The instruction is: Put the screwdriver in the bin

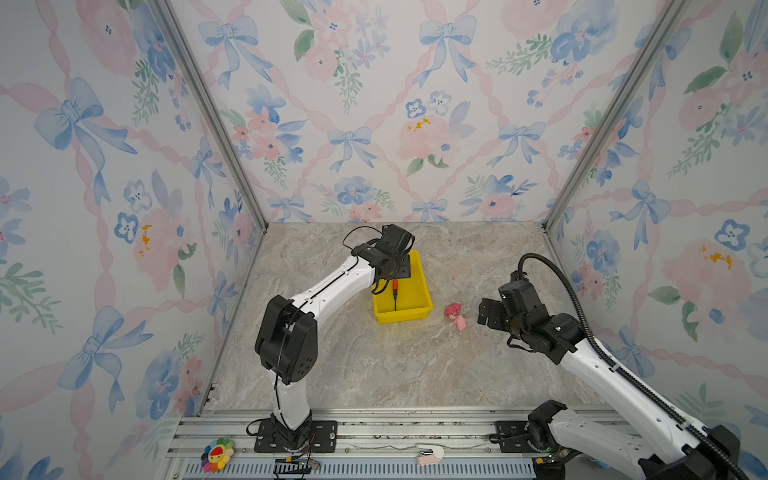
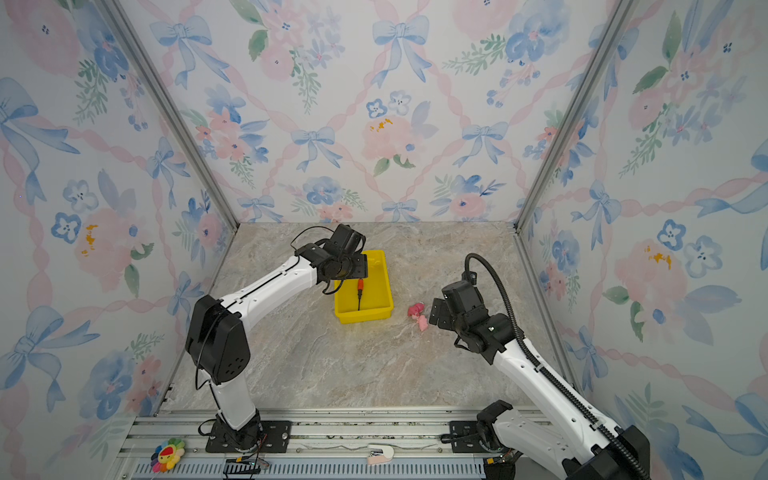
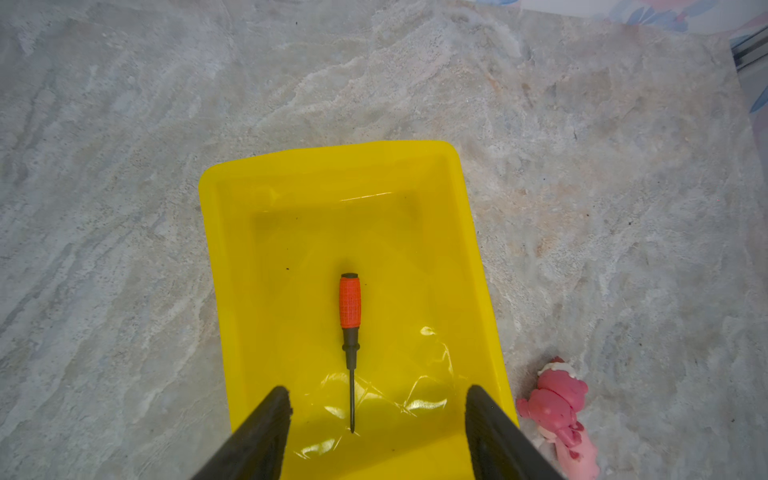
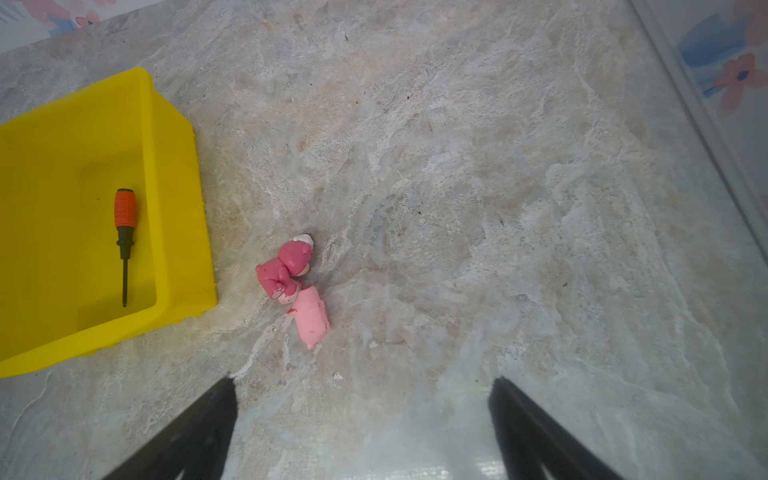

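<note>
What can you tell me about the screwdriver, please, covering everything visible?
The screwdriver is small and slim: a grid-textured red-orange handle with a black end cap, a black collar and a thin dark metal-looking shaft. It lies flat on the floor of the yellow bin, lengthwise, clear of its walls. The left gripper hangs open above, not touching it.

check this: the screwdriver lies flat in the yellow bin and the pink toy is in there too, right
Not quite. The screwdriver lies flat in the yellow bin, but the pink toy lies outside it on the table, as the right wrist view shows.
</note>
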